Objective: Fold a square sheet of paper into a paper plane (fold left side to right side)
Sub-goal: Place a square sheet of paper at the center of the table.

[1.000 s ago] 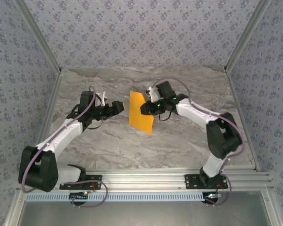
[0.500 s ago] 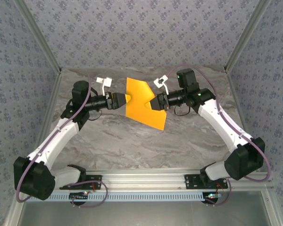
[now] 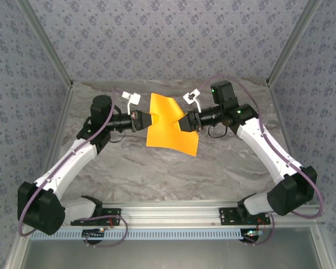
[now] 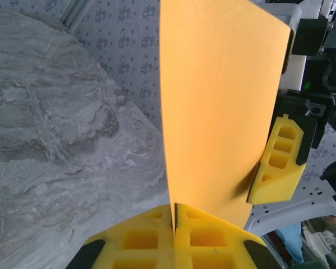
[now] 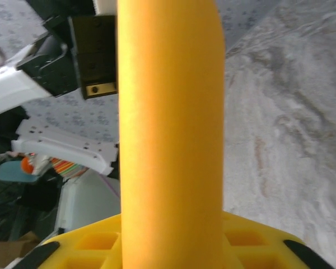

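The square sheet of paper (image 3: 171,128) is bright orange-yellow and hangs in the air above the marble table, slightly bowed. No paper plane is in view. My left gripper (image 3: 147,120) is shut on the sheet's left edge, and its yellow fingers (image 4: 140,238) pinch the sheet (image 4: 218,112) edge-on. My right gripper (image 3: 185,122) is at the sheet's right edge. One of its yellow fingers (image 4: 280,162) lies against the paper. In the right wrist view the bulging sheet (image 5: 168,140) hides the gap between the right fingers (image 5: 87,244).
The grey marble table (image 3: 173,168) lies below the sheet. Patterned walls and aluminium frame rails (image 3: 213,210) enclose the space. White camera mounts stick out from both wrists near the sheet.
The left gripper has moved in and shut on the sheet's left edge. Over the second, both arms lifted and the right gripper turned the sheet face-on.
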Controlling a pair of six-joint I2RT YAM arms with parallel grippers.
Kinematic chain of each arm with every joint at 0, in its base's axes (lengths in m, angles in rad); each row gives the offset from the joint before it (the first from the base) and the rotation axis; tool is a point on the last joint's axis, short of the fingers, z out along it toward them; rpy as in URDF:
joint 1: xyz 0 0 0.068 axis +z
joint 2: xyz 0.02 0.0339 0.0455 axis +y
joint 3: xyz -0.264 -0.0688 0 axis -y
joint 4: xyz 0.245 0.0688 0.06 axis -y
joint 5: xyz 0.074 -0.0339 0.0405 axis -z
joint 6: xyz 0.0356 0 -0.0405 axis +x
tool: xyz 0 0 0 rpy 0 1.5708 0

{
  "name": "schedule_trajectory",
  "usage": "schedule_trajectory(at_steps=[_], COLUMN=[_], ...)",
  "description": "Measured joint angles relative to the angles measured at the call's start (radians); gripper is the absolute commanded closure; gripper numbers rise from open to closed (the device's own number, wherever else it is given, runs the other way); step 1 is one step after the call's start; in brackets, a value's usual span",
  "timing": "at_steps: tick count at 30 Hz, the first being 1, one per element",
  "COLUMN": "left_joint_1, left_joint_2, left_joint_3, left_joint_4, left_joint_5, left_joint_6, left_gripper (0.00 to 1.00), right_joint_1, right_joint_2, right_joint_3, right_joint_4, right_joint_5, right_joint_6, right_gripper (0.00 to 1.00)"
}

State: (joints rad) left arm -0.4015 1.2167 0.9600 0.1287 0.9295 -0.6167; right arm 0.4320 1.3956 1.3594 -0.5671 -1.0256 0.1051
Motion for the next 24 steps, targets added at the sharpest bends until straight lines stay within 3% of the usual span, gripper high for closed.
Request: schedule_trajectory(at_steps=[8,14,17,22,24], left_joint_1=[-0.004,-0.020,-0.025,-0.026,-0.026], left_joint_2=[0.061,0.225,0.308,0.441,0.457], left_joint_3=[-0.061,-0.142,-0.177,-0.200,-0.200], left_joint_4=[-0.027,-0.044,-0.040,-0.019,-0.020], left_joint_5=[-0.079,-0.167,-0.218,-0.290,-0.312], left_joint_6=[0.014,0.013,0.002,-0.026,-0.032], left_gripper=[1.00,1.00,1.00,1.00,1.00], right_joint_1=[-0.066,-0.070,-0.069,-0.031,0.000], right_joint_2=[-0.050,-0.053,-0.047,0.018,0.062], right_joint_3=[-0.071,-0.158,-0.241,-0.356,-0.378], right_joint_4=[-0.014,-0.020,0.021,0.136,0.183], right_joint_5=[0.298,0.503,0.545,0.574,0.594], right_joint_6=[0.029,0.062,0.100,0.203,0.246], right_gripper=[0.33,0.31,0.42,0.75,0.83])
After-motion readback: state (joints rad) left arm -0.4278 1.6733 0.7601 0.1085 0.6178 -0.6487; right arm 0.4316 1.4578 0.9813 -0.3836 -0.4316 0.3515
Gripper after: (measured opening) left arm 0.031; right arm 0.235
